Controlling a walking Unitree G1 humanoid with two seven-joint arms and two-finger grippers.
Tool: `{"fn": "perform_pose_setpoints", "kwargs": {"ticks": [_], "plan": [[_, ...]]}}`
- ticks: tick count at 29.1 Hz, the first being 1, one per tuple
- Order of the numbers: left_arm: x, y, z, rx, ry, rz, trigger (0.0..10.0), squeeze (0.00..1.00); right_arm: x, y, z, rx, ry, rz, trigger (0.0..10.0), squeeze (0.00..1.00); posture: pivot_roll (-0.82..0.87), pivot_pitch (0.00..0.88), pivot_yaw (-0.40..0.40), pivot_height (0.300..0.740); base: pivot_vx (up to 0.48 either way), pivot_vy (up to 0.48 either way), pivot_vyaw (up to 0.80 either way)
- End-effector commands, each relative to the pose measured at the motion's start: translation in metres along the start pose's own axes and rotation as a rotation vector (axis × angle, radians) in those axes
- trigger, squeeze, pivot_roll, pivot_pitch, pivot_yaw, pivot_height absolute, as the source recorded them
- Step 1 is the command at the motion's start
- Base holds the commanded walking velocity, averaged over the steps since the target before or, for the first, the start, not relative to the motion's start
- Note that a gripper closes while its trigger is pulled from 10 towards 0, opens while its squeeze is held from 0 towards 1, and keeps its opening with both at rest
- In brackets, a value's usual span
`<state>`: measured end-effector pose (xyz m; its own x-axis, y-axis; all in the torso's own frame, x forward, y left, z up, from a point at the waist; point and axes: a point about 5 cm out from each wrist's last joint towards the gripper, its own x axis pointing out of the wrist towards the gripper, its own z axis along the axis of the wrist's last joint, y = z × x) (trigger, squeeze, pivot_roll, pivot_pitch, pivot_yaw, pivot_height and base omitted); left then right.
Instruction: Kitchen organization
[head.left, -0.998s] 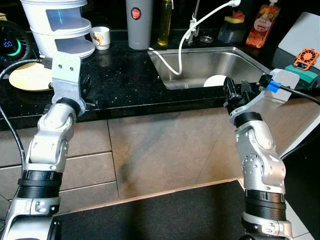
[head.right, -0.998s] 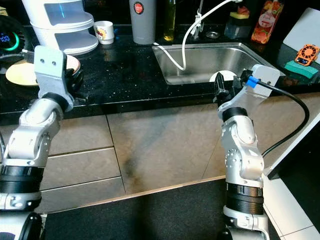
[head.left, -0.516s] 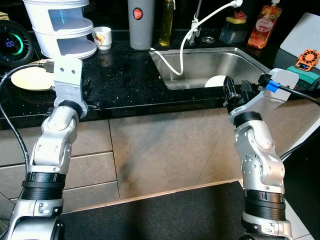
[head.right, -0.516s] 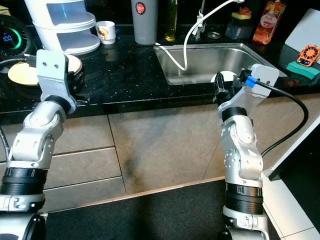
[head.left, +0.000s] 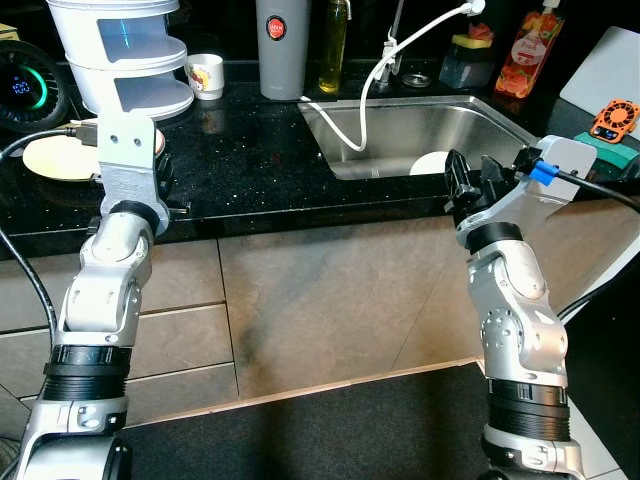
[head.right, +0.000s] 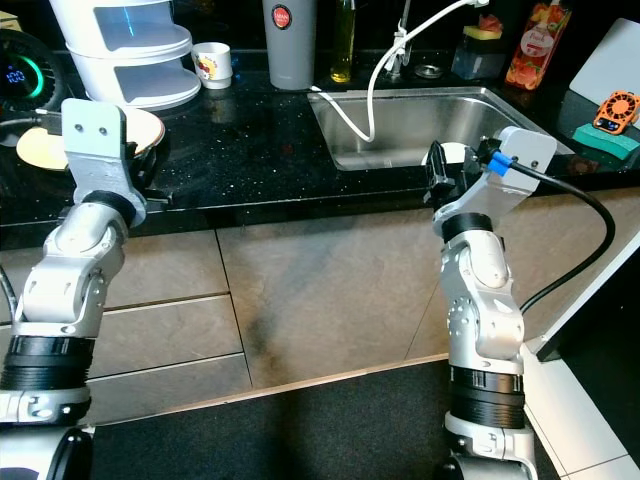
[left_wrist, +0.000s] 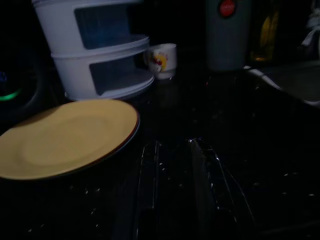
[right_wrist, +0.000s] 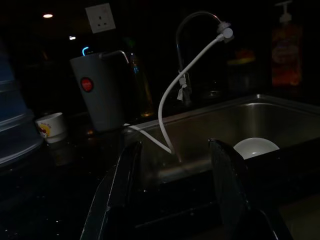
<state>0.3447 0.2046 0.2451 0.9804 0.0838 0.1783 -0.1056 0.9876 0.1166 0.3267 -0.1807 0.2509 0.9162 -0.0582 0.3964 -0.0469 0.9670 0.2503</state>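
— Left eye view first: what's nearest to us?
— Both silver arms, raised at the bench's front edge. The left gripper sits low over the black top near its left end, fingers a narrow gap apart, holding nothing. The right gripper hovers at the front rim of the sink, fingers spread wide, also empty-handed.
— And the dishes?
— A yellow plate lies flat on the bench just beside the left gripper, toward the left edge, apart from the fingers. A white plate lies in the sink, at its front wall, just past the right gripper.
— Further back?
— A white hose runs from the tap down to the sink's left rim. Behind the yellow plate stands a white stacked storage container, with a small printed cup next to it. Along the back edge: a grey tumbler with a red dot, a bottle of yellow oil, and a red soap bottle at the sink's far right corner.
— Anything at the right end?
— An orange gadget on a green sponge, by a white board.
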Motion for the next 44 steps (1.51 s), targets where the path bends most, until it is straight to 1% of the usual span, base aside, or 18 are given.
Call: {"fn": "perform_pose_setpoints", "kwargs": {"ticks": [1,2,6,9,24,41,44], "plan": [[-0.0024,-0.0039,0.0031,-0.018,-0.033,-0.019,10.0,0.00,-0.0021,0.0018,0.0015,0.004,-0.017,0.015,10.0,0.00,0.11,0.021,-0.034,0.740,0.000,0.000,0.00],[-0.0035,-0.0052,0.0056,-0.036,-0.053,-0.022,10.0,0.00,-0.0024,0.0018,0.0026,0.006,-0.028,0.017,10.0,0.00,0.11,0.021,-0.034,0.740,0.000,0.000,0.00],[-0.0051,-0.0059,0.0078,-0.052,-0.069,-0.016,10.0,0.00,-0.0031,0.0034,0.0044,0.010,-0.045,0.030,10.0,0.00,0.11,0.023,-0.035,0.740,0.000,0.000,0.00],[-0.0059,-0.0040,0.0057,-0.043,-0.059,-0.003,10.0,0.00,-0.0035,0.0041,0.0041,0.009,-0.046,0.031,10.0,0.00,0.11,0.025,-0.036,0.740,0.000,0.000,0.00],[-0.0056,-0.0040,0.0051,-0.041,-0.059,0.006,10.0,0.00,-0.0020,-0.0019,0.0046,0.000,-0.051,-0.007,10.0,0.00,0.11,0.025,-0.036,0.740,0.000,0.000,0.00],[-0.0044,-0.0008,0.0061,-0.036,-0.064,0.025,10.0,0.00,-0.0018,0.0007,0.0048,-0.001,-0.057,0.006,10.0,0.00,0.11,0.024,-0.033,0.740,0.000,0.000,0.00],[-0.0037,0.0023,0.0062,-0.031,-0.062,0.046,10.0,0.00,-0.0019,0.0007,0.0045,-0.001,-0.057,0.006,10.0,0.00,0.11,0.023,-0.032,0.740,0.334,0.000,0.00]]}}
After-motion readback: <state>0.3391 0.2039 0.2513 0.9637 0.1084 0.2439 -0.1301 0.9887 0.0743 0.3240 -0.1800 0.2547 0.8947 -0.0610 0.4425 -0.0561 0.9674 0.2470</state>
